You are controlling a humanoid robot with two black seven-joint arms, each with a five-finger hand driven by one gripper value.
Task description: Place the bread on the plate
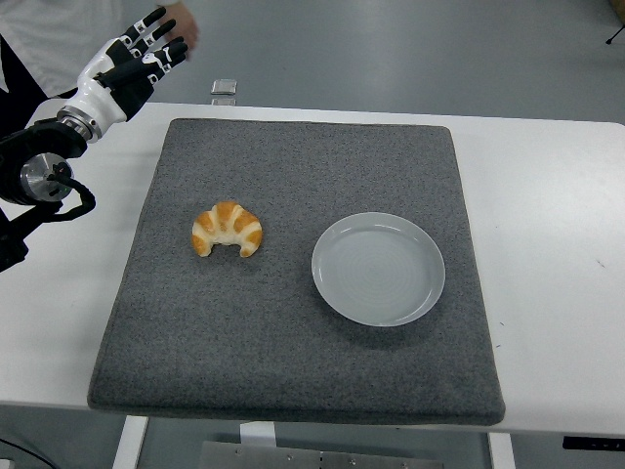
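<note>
A golden croissant point(227, 230) lies on the grey mat point(293, 362), left of centre, its tips pointing toward the near edge. An empty pale round plate point(378, 269) rests on the mat to the croissant's right, a short gap between them. My left hand point(146, 54) is raised at the upper left, beyond the mat's far left corner, fingers spread and holding nothing. It is well away from the croissant. My right arm does not show.
The mat covers most of the white table point(557, 244). A small grey object point(224, 88) lies past the table's far edge. A person's hand point(186, 27) and white sleeve show at the top left, just behind my left hand.
</note>
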